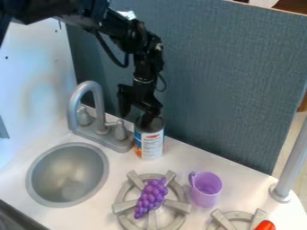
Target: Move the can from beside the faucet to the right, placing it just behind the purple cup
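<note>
— Camera view: where to find the black two-finger gripper (136,117)?
— Over the cylindrical can with white, blue and orange label (150,146), at the top; spread apart.
— And the can?
— Upright on the white countertop (183,161), just beside the grey faucet (72,110), near the round grey sink (66,173).
— Nearby?
— Purple grape bunch (151,197) on a grey burner grate (124,206); purple cup (206,191) just beside.

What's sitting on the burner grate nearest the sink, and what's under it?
A bunch of purple toy grapes lies across the burner grate. The grate's arms stick out around it; whatever is directly under the grapes is covered, so can't tell.
</note>
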Controlling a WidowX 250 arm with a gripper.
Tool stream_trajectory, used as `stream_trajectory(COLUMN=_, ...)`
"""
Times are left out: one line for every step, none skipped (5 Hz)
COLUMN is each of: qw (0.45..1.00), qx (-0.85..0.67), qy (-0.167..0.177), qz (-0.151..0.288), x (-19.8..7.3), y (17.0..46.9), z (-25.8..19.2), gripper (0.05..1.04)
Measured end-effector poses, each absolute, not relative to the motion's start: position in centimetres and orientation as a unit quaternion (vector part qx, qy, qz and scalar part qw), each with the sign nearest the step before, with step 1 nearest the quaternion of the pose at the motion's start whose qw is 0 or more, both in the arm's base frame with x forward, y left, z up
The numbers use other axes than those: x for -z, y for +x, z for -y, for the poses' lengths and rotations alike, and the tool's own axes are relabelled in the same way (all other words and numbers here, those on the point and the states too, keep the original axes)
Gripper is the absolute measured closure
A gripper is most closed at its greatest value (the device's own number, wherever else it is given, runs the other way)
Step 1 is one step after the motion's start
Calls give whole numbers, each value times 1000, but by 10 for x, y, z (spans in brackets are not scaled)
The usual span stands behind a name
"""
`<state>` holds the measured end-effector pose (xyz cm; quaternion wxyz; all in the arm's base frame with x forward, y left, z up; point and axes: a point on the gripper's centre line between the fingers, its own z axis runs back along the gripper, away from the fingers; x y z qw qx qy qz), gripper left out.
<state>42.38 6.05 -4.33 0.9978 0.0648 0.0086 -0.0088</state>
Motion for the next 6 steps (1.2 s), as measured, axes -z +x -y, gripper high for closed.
stream_trajectory(qw=999, qx=16, qy=32, qz=-2, x=48, y=426, z=-32, gripper=83)
stream_trajectory(qw=1000, qx=16, qy=4, qz=4, x=49, y=428, z=-17, gripper=83)
stream_trajectory(qw=999, qx=19, qy=-39, qz=9, x=51, y=430, z=8, gripper=83)
stream_trajectory(qw=996, qx=48, qy=-79, qz=3, x=52, y=425, z=52, gripper=83)
stream_trajectory(qw=991, qx=71, qy=-109, qz=-13, x=55, y=417, z=91, gripper=83)
stream_trajectory(qw=990, qx=69, qy=-126, qz=-15, x=56, y=417, z=99, gripper=83)
